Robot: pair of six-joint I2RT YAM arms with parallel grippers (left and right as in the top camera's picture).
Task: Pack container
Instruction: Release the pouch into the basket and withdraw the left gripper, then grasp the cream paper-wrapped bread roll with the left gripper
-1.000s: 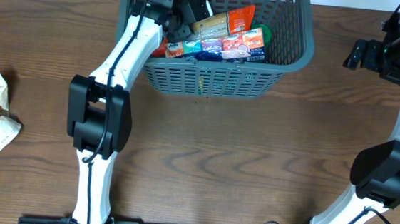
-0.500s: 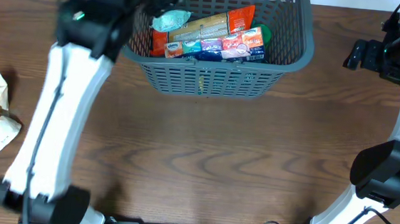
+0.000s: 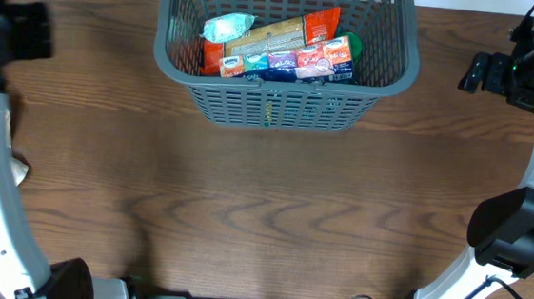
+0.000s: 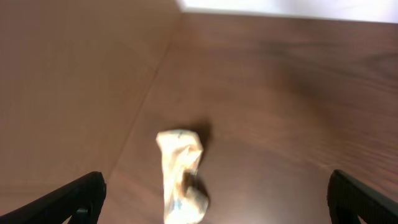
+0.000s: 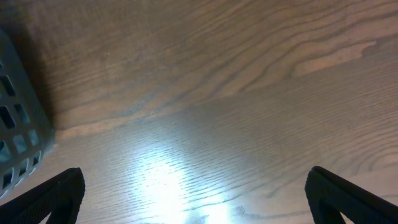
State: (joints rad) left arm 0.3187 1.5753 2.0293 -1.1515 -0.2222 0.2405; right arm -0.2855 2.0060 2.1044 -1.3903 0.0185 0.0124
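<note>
Container (image 3: 280, 103): set at far centre of table (image 3: 262, 216), part filled with packets (image 3: 280, 50). Crumpled bag (image 4: 181, 177): left side, loose, seen below left gripper (image 4: 216, 186), jaws held wide apart; to be straddled squarely before closing. Right gripper (image 5: 194, 183): spread, empty, parked right of container.

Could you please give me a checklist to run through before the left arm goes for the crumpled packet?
1. Left gripper open: ok, fingers spread wide.
2. Crumpled packet in the wrist view: ok, lying on the table, a little left of centre between the fingers.
3. Gripper down at the packet: not ok, it hovers above.
4. Room in the container: cannot tell, snack packs cover much of the base.
5. Right gripper out of the way: ok, open, over the table right of the container.
</note>
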